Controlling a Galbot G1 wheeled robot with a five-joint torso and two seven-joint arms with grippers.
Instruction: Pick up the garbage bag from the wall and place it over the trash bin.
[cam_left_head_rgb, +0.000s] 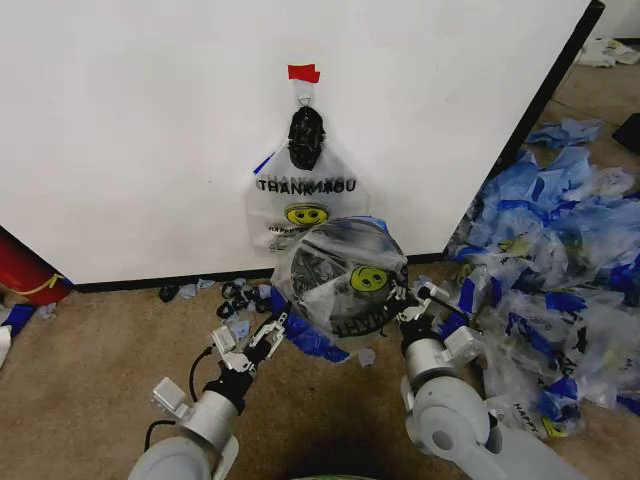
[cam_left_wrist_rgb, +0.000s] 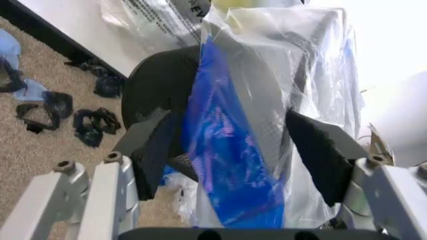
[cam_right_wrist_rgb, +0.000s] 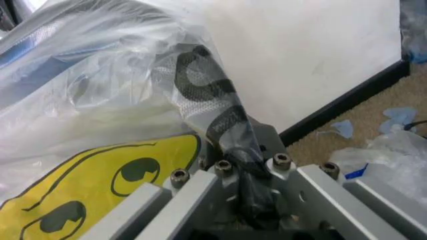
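The left gripper (cam_left_head_rgb: 272, 331) is sitting with jaws apart, while the right gripper (cam_left_head_rgb: 412, 303) is pinching the garbage bag (cam_left_head_rgb: 345, 272) over the trash bin (cam_left_wrist_rgb: 160, 85).

Bag (cam_left_head_rgb: 345, 275) draped over bin (cam_left_wrist_rgb: 160, 85), between left gripper (cam_left_head_rgb: 268, 335) and right gripper (cam_left_head_rgb: 415, 300); wall (cam_left_head_rgb: 150, 130) beyond both (second bag (cam_left_head_rgb: 305, 195) hanging there).

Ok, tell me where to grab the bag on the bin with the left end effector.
Grip the bag's blue taped edge from the bin's left side: it hangs down the mesh, between the open left end effector's fingers.
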